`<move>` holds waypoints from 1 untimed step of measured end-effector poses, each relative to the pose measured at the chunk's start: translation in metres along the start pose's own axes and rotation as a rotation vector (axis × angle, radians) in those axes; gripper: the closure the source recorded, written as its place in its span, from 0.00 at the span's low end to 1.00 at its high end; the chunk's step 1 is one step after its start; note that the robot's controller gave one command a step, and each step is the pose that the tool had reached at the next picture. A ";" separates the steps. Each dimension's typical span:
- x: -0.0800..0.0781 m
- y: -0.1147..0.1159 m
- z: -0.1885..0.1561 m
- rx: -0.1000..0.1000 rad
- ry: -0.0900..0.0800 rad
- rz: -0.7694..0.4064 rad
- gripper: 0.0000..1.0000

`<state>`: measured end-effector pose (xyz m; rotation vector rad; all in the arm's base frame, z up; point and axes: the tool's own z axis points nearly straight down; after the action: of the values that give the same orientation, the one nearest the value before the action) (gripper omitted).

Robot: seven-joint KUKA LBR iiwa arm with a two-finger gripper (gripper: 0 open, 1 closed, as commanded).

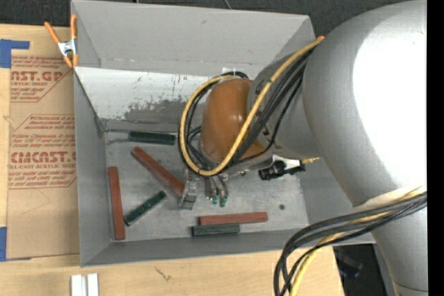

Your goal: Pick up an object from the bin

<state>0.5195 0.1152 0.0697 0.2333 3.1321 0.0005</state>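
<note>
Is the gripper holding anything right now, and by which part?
Nothing: the gripper is open, beside the lower end of the slanted red-brown bar.

We see gripper [203, 198] low over middle of bin [194, 31] floor, at lower end of slanted red stick [158, 172]. Green stick [144, 206] near its left. Red bar [114, 203] along left wall. Red strip [232, 219] and dark strip [215, 230] near front edge.

One camera above bin [194, 31], looking down, slightly from side, close; arm [374, 100] enters from right.
</note>
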 end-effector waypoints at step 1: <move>-0.001 -0.009 -0.050 0.003 0.007 -0.061 1.00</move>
<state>0.5191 0.1066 0.1197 0.1384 3.1446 -0.0032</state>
